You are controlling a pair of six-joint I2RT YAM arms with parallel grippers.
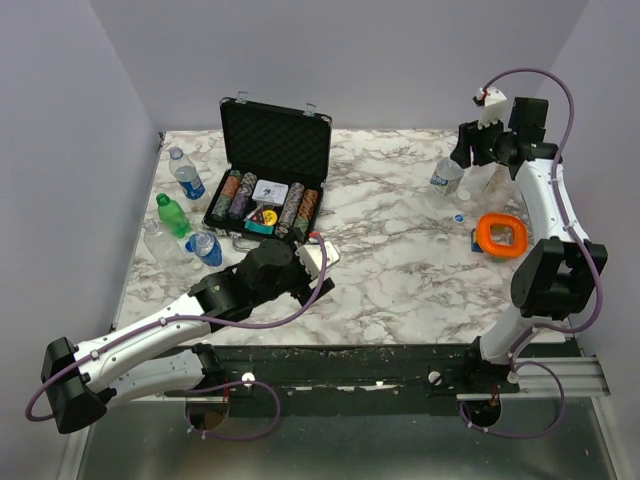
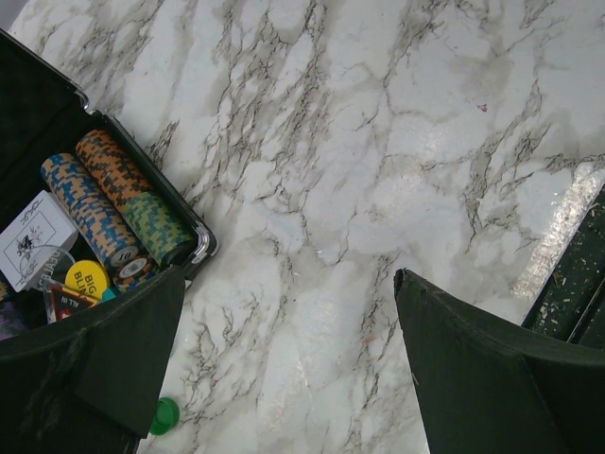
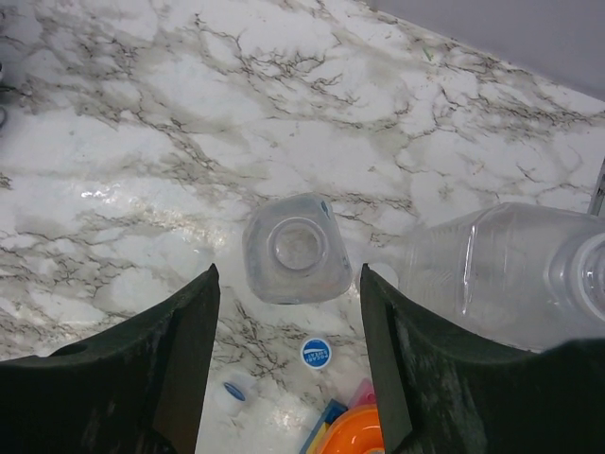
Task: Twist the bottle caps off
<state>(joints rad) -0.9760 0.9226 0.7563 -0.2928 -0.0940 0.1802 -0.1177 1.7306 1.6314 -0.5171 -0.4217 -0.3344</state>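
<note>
Right claw (image 3: 289, 272) is hanging half wide, empty, over the open bottle (image 3: 288, 248) in mid-frame; a bump could tip it. Left claw (image 2: 288, 276) is gaping wide, empty.

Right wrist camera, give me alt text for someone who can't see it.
The right gripper hangs open above a small clear bottle that stands uncapped on the marble table, seen from straight overhead. A second clear bottle sits at the right, and a white cap with a blue logo and another white cap lie loose near an orange object.
</note>
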